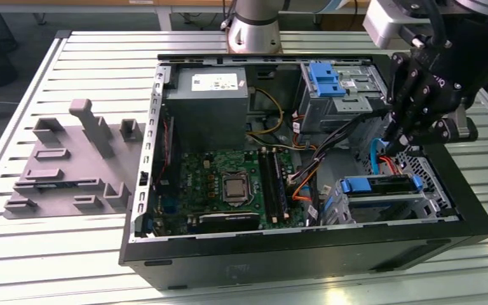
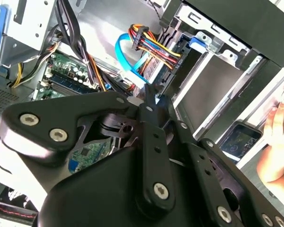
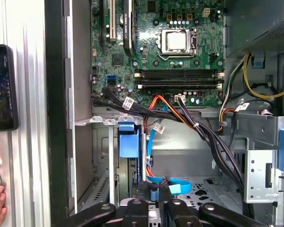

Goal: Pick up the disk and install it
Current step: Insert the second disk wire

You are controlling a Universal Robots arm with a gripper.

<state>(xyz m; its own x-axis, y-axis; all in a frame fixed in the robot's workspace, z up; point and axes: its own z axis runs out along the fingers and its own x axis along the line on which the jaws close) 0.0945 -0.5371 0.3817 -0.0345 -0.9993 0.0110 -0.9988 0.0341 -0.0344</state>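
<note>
Open PC case (image 1: 312, 254) lies on its side on the slatted surface (image 1: 74, 254), interior facing up so the bays can be reached from above. The gripper (image 1: 394, 145) hangs inside the case at the exterior view's right, just above the lower drive cage (image 1: 380, 203), tips down among the cables.

In both wrist views the gripper's fingers are drawn together to a narrow close. In the second wrist view the gripper (image 2: 149, 94) tips meet right at the blue data cable (image 2: 128, 61) and its connector. Whether they actually pinch the connector or only touch it, cannot tell.

The disk (image 1: 381, 185) sits in the drive cage, its blue carrier bracket across the top. In the first wrist view the disk (image 3: 129, 144) shows edge-on in its slot, blue tab outward, apparently seated. Judgement: the drive is already in the bay and the work now is at the cabling beside it.

A second blue bracket (image 1: 327, 79) sits in the upper bay, far side of the case, well apart from the gripper. The grey power supply (image 1: 206, 95) and motherboard (image 1: 227, 184) are untouched.

A grey fixture tray (image 1: 66, 165) rests on the surface at the exterior view's left. A person's hand (image 2: 279, 142) and a phone (image 3: 1, 87) sit just outside the case wall.
</note>
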